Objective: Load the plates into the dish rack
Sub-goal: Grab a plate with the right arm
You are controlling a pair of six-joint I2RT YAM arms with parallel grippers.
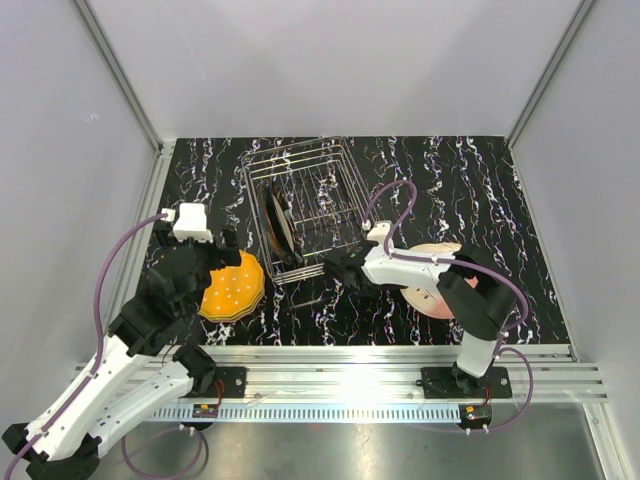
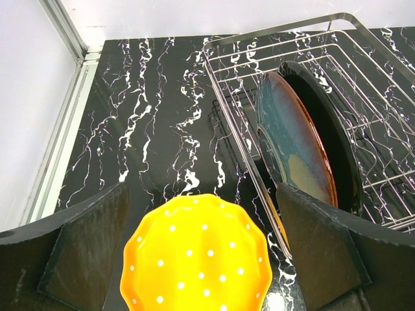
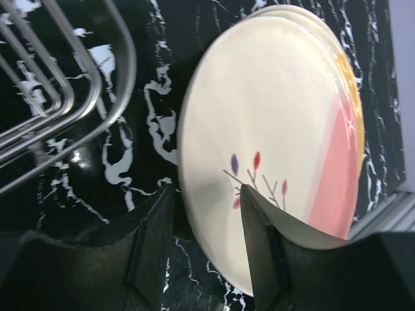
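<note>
An orange scalloped plate with white dots (image 1: 232, 287) lies flat on the table left of the dish rack (image 1: 305, 200). My left gripper (image 1: 228, 258) hovers over it, open, with the plate (image 2: 198, 259) between the wide-apart fingers (image 2: 84, 253). Two dark plates (image 2: 295, 142) stand upright in the rack (image 2: 238, 129). A cream and pink plate (image 3: 272, 110) tops a stack at the right (image 1: 432, 298). My right gripper (image 3: 207, 240) is open, narrowly. Its fingers straddle that plate's rim, one beside it and one over its face.
Grey enclosure walls and metal posts ring the black marbled table. The rack's front corner (image 3: 128, 65) is close to my right gripper. More plate rims, one yellow-orange (image 3: 353, 97), show under the cream plate. The arm rail runs along the near edge.
</note>
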